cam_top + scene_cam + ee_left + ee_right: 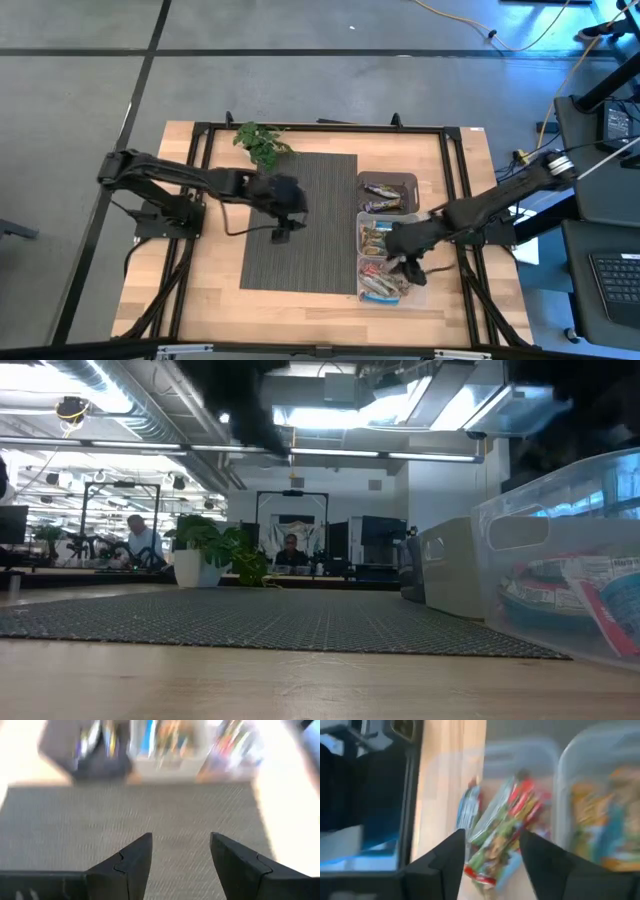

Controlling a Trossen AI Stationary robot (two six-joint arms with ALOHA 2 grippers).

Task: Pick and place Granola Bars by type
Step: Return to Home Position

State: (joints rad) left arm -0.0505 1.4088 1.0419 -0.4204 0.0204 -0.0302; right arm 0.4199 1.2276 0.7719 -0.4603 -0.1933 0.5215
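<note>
The Granola Bars (376,238) lie sorted in three bins just right of the ribbed mat (300,220). The right end effector (408,264), fingers apart and empty, hangs over the transparent bin (560,490) beside the mat. To go home cleanly, it should rise straight above the bin walls before swinging away, so no wrapper snags. The left end effector (283,228), spread and empty, hovers over the mat.

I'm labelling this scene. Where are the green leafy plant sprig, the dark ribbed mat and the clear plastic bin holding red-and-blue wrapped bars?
Green leafy plant sprig (262,142): high view, on its leaves.
Dark ribbed mat (320,250): high view, on a bare patch.
Clear plastic bin (585,500): low view, on its side wall.
</note>
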